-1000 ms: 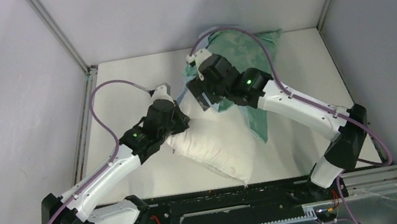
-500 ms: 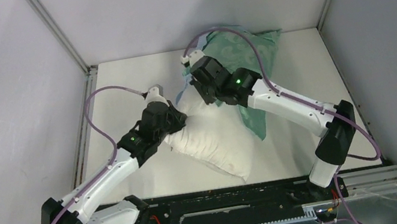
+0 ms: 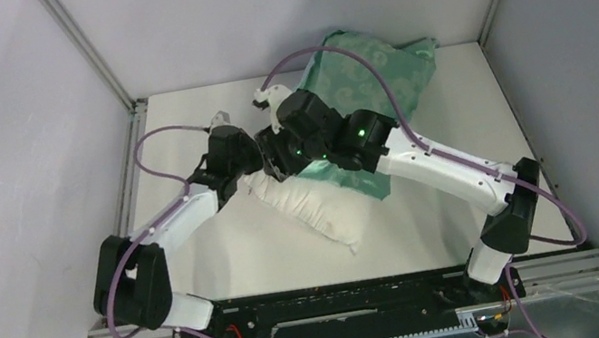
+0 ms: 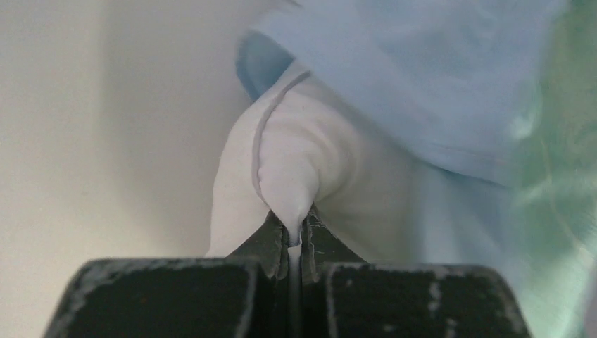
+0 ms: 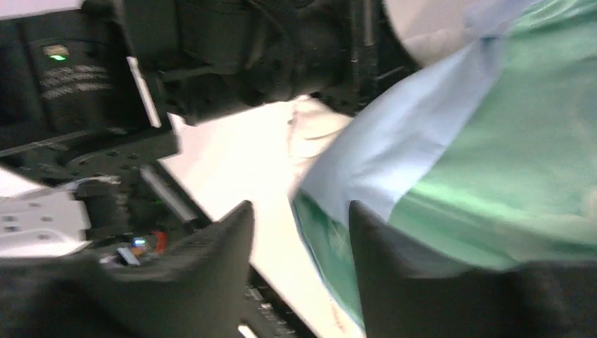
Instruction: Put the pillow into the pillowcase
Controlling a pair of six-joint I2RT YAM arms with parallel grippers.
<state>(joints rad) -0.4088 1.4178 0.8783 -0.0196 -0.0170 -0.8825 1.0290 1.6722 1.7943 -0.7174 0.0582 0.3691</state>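
Observation:
The off-white pillow (image 3: 321, 211) lies slanted across the middle of the table, its far end under the pillowcase (image 3: 363, 76), a green sack with a light blue hem heaped at the back. My left gripper (image 3: 260, 169) is shut on a pinched corner fold of the pillow (image 4: 296, 162), shown close up in the left wrist view (image 4: 290, 238), with the blue pillowcase hem (image 4: 394, 84) just beyond. My right gripper (image 3: 277, 154) stands right beside it, jaws apart (image 5: 296, 229), and the pillowcase edge (image 5: 493, 162) hangs in the gap by the right finger.
Grey walls with metal frame posts (image 3: 87, 48) close in the white table (image 3: 180, 134) on three sides. Both wrists crowd together at the pillow's far left corner; the left arm's black wrist (image 5: 232, 56) fills the top of the right wrist view. Purple cables (image 3: 154, 143) loop above both arms.
My left arm has pushed the pillow back toward the pillowcase. My right arm has swung left to meet it, and its jaws shut and then parted again.

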